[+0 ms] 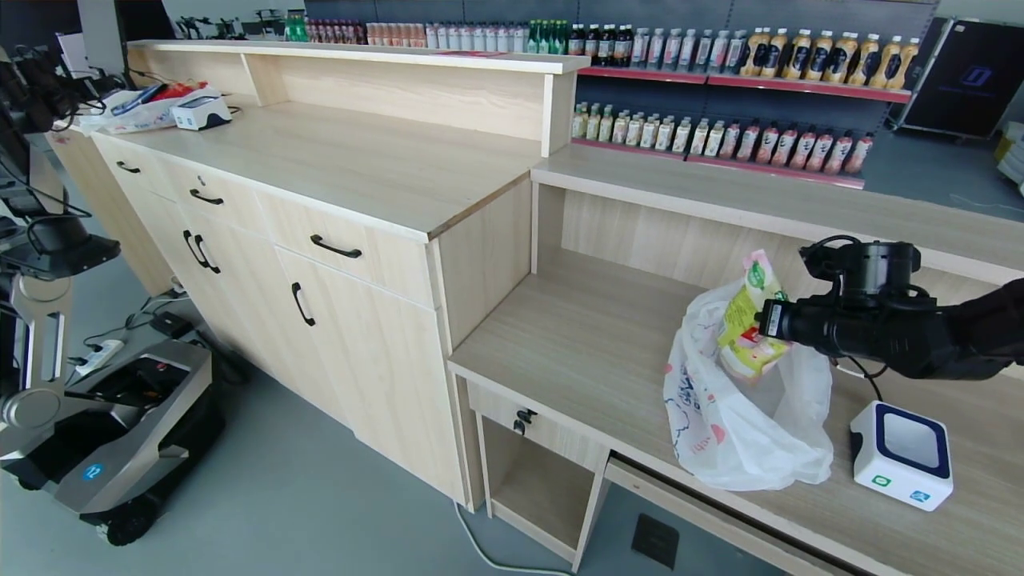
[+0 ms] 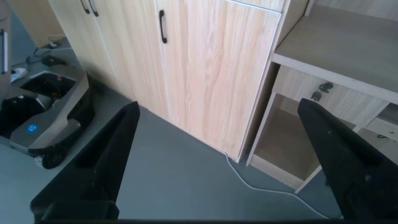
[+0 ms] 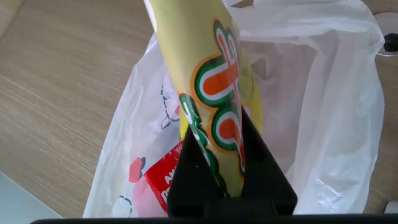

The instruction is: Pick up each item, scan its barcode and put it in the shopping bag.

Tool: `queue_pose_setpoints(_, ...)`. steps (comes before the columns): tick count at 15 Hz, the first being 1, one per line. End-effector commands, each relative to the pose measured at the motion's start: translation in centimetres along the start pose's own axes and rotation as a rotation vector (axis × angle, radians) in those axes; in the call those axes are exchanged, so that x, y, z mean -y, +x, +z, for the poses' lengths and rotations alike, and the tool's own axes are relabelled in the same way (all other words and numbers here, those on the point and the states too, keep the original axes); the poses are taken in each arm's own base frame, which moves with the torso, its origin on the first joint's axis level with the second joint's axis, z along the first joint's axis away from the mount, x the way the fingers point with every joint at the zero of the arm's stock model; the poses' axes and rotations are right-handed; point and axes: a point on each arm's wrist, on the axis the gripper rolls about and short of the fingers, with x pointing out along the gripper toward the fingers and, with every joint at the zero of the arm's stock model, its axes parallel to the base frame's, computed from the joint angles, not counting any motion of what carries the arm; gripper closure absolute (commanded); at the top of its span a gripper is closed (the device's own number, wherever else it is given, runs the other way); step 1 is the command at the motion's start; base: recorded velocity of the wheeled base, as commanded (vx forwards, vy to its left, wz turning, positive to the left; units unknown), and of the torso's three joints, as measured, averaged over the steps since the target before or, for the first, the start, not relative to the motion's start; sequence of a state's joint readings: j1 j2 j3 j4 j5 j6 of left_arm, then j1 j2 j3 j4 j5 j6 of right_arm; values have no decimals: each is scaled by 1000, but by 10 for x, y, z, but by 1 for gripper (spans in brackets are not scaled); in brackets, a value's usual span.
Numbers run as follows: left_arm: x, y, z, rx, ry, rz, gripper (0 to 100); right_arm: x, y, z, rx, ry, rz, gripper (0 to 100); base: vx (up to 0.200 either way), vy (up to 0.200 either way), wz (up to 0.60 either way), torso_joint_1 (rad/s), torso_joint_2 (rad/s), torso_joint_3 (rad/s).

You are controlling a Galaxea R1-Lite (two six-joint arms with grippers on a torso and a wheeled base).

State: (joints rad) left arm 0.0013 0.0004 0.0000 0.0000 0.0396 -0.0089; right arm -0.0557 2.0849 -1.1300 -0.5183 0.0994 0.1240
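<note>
While clenched on a yellow-green snack packet (image 1: 750, 298), the right claw (image 1: 764, 322) holds its lower end inside the open mouth of the white shopping bag (image 1: 740, 428), which stands on the lower bench (image 1: 592, 336) just beside the white scanner (image 1: 904, 452). Left claw (image 2: 217, 162), fingers spread and grasping nothing, hangs above the grey floor (image 2: 180, 180) before the cabinet doors (image 2: 211, 62).

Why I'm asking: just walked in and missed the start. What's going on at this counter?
The right end effector grips a yellow-green snack packet, held partway inside the open mouth of the white shopping bag on the low counter. The barcode scanner sits beside the bag. The left end effector hangs open above the floor, holding nothing.
</note>
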Motion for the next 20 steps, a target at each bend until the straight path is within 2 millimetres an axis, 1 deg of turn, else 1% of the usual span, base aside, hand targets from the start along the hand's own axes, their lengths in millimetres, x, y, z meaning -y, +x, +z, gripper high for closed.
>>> queue_pose_setpoints(1,0,0,0,0,0,1,0,5,8,-8,-24,3,-9,100,0,0,0,0,0,0)
queue_pose_setpoints(5,0,0,0,0,0,1,0,21,18,-12,-3,12,-39,100,0,0,0,0,0,0)
queue_pose_setpoints(8,0,0,0,0,0,1,0,25,18,-12,-2,14,-47,100,0,0,0,0,0,0)
queue_pose_setpoints(10,0,0,0,0,0,1,0,32,20,-15,-9,22,-62,100,0,0,0,0,0,0)
queue_pose_setpoints(20,0,0,0,0,0,1,0,35,26,-22,-14,21,-66,100,0,0,0,0,0,0)
